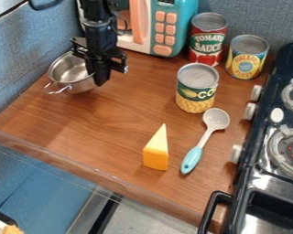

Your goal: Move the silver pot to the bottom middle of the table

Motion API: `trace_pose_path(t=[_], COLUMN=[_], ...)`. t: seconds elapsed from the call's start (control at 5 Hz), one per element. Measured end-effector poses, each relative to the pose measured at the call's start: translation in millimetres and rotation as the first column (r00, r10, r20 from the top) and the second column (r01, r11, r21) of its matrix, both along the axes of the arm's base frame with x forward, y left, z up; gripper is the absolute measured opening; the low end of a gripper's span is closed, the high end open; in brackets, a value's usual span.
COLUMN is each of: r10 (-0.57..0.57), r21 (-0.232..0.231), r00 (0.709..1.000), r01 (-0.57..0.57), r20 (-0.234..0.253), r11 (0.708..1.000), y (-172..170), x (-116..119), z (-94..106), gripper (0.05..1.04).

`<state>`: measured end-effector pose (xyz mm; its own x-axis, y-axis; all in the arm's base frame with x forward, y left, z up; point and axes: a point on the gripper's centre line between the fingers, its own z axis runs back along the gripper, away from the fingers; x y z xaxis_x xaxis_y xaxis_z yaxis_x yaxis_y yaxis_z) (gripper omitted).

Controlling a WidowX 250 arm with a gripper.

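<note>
Hand (pixel 99 78) pointing straight down, at rim of silver pot (pixel 69 72), opening and grip unclear

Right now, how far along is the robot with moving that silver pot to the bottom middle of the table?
Nothing looks finished: the silver pot sits at the table's upper left, by the wall. The gripper is at the pot's right rim; whether it has hold, I can't tell. Left to do: bring the pot to the bottom middle, near the yellow wedge, and release it.

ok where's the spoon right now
In the camera view, the spoon lies right of centre, between the yellow wedge and the stove, just below the corn can.
</note>
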<state>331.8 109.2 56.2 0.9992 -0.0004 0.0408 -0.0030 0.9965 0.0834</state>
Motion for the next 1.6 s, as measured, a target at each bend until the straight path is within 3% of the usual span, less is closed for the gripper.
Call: trace_pose_path(t=[0.2,0.8,1.0,1.2,1.4,1.6], r10=[-0.042,-0.154,-0.152,-0.121,-0.099,-0.077], r21=[-0.012,-0.051,-0.053,-0.059,-0.055,-0.046], r00=[0.999,0.985,0.983,0.986,0.986,0.996], r01=[0.042,0.150,0.147,0.115,0.092,0.076], r20=[-0.007,-0.083,-0.103,-0.118,-0.133,-0.039], r11=[0.999,0.987,0.988,0.992,0.994,0.996], y=[-24.8,-83.0,-86.6,-85.2,-84.0,-84.7], x=[-17.3,-32.8,-43.3,-54.4,-59.3,-55.8], z=[-2.2,-51.3,-57.9,-61.6,-56.0,-19.5], gripper=[0.074,0.074,0.104,0.297,0.587,0.879])
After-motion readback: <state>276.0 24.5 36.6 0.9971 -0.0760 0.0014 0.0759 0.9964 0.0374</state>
